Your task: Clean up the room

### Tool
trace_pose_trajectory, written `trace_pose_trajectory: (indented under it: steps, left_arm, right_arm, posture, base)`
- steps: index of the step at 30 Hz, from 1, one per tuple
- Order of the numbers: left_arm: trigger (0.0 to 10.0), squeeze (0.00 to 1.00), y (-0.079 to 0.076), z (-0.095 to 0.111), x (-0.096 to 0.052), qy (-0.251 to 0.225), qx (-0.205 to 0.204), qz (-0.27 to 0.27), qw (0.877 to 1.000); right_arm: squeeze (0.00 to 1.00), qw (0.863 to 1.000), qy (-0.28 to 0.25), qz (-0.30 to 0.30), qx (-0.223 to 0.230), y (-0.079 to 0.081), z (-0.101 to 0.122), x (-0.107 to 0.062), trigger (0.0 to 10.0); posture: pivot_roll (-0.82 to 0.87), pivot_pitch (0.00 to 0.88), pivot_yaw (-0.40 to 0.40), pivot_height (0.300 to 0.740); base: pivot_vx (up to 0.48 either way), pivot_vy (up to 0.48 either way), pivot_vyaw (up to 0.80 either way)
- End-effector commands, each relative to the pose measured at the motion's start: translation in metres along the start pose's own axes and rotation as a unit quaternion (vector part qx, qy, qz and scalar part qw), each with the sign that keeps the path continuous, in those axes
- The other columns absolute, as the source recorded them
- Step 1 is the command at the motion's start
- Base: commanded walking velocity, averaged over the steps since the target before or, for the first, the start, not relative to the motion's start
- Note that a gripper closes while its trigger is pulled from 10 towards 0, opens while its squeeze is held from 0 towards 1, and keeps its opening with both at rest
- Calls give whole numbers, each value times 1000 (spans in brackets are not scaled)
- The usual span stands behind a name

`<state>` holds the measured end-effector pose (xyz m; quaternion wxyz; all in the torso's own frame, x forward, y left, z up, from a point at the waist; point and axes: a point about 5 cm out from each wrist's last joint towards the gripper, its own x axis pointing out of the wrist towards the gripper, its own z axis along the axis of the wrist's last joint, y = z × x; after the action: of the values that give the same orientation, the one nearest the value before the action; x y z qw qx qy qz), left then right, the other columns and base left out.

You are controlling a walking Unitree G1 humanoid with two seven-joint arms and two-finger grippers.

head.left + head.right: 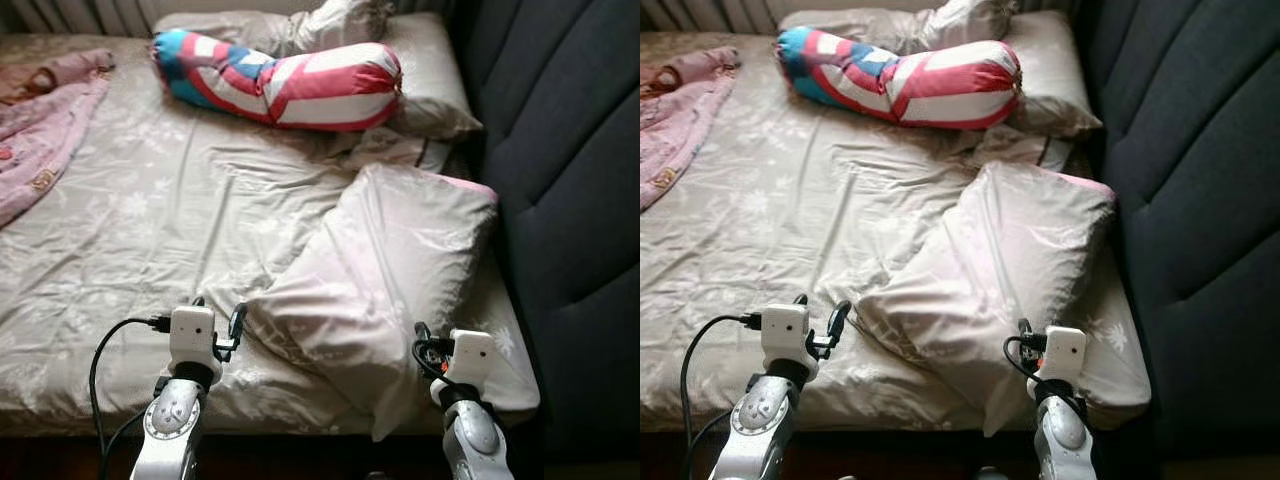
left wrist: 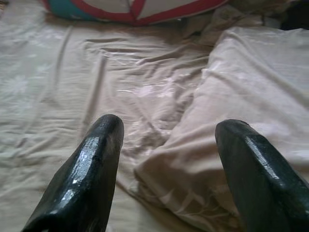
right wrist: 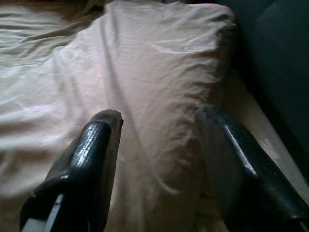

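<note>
Two grippers, left gripper (image 2: 166, 164) and right gripper (image 3: 157, 159), both spread apart, hover at lower frame beside a beige pillow (image 1: 385, 265) lying on the bed (image 1: 150, 220).

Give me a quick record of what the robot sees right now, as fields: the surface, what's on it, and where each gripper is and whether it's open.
surface: bed with a wrinkled beige sheet
near pillow: beige pillow lying askew on the bed's right side, beside the dark headboard
far items: striped bolster resting against another pillow
left edge: pink blanket
left gripper: open, over the sheet at the near pillow's corner
right gripper: open, over the near pillow's end
</note>
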<state>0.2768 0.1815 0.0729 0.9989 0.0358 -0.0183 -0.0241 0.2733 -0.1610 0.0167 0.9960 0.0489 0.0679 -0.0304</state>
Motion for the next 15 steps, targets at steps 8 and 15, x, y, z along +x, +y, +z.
trace_pose_trajectory:
  steps: [8,15]
  left_arm:
    - [10000,0,0,-2,-2,8,1,1,1000]
    - [10000,0,-1,-1,-2,7,1,-2,1000]
  right_arm:
    - [0,1000,3,-2,5,0,-2,-3,10000]
    - [0,1000,8,0,5,1,-3,-3,10000]
  posture:
    - [-54,233,-60,740]
    - [-55,234,-60,740]
  base:
    - [0,0,-178]
    - [0,0,0]
